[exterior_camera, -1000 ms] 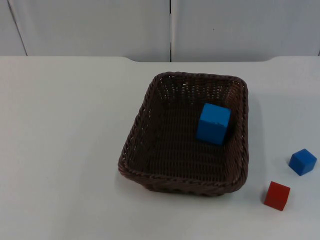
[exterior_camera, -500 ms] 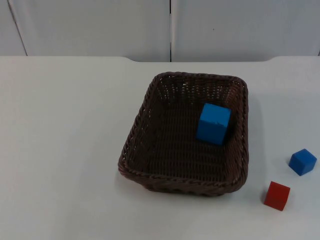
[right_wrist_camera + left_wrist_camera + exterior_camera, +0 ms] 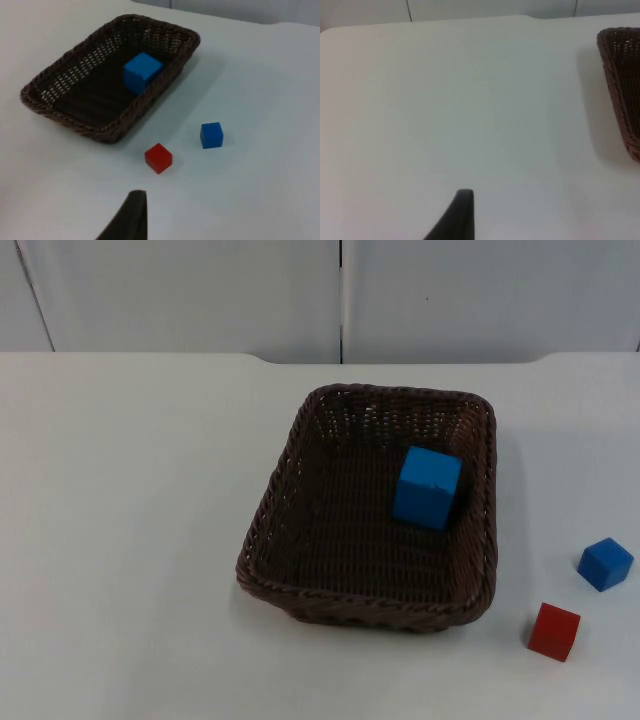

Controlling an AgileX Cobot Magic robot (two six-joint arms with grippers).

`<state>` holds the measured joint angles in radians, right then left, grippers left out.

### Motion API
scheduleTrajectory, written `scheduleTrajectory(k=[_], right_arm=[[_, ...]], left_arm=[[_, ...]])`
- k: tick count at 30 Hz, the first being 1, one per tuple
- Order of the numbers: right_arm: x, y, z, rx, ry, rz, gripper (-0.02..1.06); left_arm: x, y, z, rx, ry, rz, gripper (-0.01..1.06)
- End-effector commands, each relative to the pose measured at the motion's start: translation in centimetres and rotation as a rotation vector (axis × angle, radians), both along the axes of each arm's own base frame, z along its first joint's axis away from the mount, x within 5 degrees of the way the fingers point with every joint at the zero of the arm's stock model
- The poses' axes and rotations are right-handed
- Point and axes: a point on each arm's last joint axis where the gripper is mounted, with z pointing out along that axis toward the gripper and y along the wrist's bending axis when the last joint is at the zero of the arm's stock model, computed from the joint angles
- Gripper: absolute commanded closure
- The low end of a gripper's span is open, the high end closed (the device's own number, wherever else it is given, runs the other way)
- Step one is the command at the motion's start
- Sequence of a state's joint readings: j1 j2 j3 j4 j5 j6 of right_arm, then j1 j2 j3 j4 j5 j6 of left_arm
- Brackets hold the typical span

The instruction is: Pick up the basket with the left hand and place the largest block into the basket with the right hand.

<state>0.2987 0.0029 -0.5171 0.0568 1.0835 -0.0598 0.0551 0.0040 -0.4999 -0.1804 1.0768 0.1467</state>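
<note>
Left wrist view gave one black fingertip of the left gripper above bare white table; its other finger was cut off, so whether that gripper was open or closed could not be told. One end of the brown wicker basket stood well off from that fingertip, most of it cut by the picture's edge. Right wrist view likewise gave a single dark fingertip of the right gripper, its state impossible to judge, held back over the table and apart from everything on it. Nearest to it lay the small red block, with the small blue block just beyond, the two near each other but not touching.

From the top view, the basket rested flat on the table, and the largest block, blue, sat inside it against the wall on the robot's right. Its lower faces were hidden by the weave and by shadow, so whether it leaned on the wall or merely stood beside it was unclear. Nothing had shifted over the last second: basket, large block and both small blocks kept their places.

Outside the basket to the right lay the small blue block and the small red block. A grey partition wall closed the far edge of the table.
</note>
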Motion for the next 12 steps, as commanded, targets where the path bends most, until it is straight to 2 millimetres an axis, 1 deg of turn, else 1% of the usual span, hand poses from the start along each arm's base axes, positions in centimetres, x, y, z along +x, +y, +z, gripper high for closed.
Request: scheduleTrajectory(k=[1, 4, 12], right_arm=[[-0.01, 0.03, 0.02, 0.0, -0.008, -0.031, -0.01], [0.01, 0.09, 0.02, 0.0, -0.008, -0.1, -0.01], [0.05, 0.19, 0.02, 0.0, -0.008, -0.213, -0.01]], left_arm=[[0.0, 0.04, -0.15, 0.0, 0.002, 0.009, 0.0], [0.0, 0.04, -0.15, 0.0, 0.002, 0.009, 0.0], [0.0, 0.04, -0.15, 0.0, 0.002, 0.009, 0.0]])
